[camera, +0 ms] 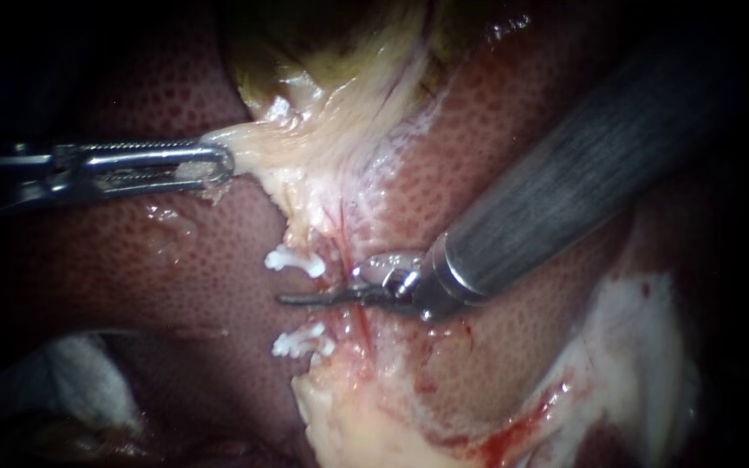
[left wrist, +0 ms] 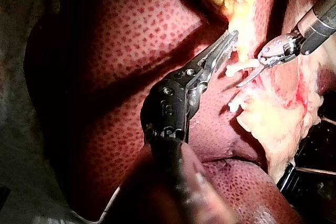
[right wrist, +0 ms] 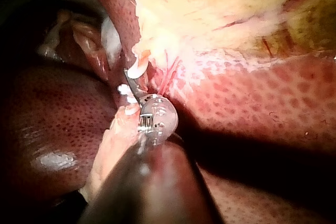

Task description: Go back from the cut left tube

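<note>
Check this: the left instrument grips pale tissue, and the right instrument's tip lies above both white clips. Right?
No. In the endoscope view the tip of the right instrument lies between the upper white clip and the lower white clip. The left instrument does grip pale tissue.

My left instrument (camera: 218, 163) comes in level from the left, its slim toothed jaws clamped on a strand of pale tissue (camera: 257, 139) at their tip. My right instrument (camera: 296, 299) has a thick shaft slanting down from upper right. Its wrist is bent, and its thin dark blades lie level and pressed together, pointing left.
</note>
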Controlling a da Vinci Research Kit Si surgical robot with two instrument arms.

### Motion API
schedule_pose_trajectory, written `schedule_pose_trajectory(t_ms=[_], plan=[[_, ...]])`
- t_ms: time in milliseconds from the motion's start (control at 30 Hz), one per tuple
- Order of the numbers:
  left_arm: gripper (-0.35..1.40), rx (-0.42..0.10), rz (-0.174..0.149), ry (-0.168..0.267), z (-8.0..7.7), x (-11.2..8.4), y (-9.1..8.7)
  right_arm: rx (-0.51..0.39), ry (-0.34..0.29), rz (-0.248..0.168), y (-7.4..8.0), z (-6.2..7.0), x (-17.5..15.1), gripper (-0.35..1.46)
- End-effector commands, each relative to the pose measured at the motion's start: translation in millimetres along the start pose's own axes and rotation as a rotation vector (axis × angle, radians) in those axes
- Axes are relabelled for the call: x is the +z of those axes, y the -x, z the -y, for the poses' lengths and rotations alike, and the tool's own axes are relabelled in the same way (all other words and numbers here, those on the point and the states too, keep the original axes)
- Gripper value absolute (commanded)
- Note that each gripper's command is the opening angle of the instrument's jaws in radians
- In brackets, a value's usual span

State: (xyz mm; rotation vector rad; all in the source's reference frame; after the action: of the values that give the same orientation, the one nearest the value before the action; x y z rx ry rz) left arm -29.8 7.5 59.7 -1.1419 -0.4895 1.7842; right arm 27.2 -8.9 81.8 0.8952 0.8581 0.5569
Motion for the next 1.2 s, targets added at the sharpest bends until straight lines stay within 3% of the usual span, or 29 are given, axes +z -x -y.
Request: schedule_pose_trajectory(t_ms=[33, 200, 367, 500, 800, 1000, 1200], plan=[[-0.35, 0.0, 0.0, 0.001, 0.0, 0.0, 0.0, -0.001, 0.0, 0.001, 0.0, 0.1, 0.0, -0.35], [-0.35, 0.0, 0.0, 0.001, 0.2, 0.0, 0.1, -0.001, 0.008, -0.009, 0.0, 0.1, 0.0, -0.32], [-0.35, 0.0, 0.0, 0.001, 0.3, 0.0, 0.1, -0.014, 0.004, -0.02, -0.1, 0.2, 0.0, 0.72], [-0.35, 0.0, 0.0, 0.001, 0.3, 0.0, 0.1, -0.016, -0.005, -0.038, -0.1, 0.6, 0.1, 1.06], [-0.35, 0.001, 0.001, 0.001, 0.4, 0.0, 0.1, -0.043, -0.011, -0.041, 0.2, 1.4, -0.2, 1.31], [-0.35, 0.0, 0.0, -0.001, 0.8, 0.0, 0.0, -0.197, -0.017, -0.035, 1.7, 2.6, -2.4, 1.35], [-0.35, 0.0, 0.0, -0.001, 1.2, 0.1, 0.1, -0.282, 0.068, -0.058, 1.9, 3.1, -7.0, 1.43]])
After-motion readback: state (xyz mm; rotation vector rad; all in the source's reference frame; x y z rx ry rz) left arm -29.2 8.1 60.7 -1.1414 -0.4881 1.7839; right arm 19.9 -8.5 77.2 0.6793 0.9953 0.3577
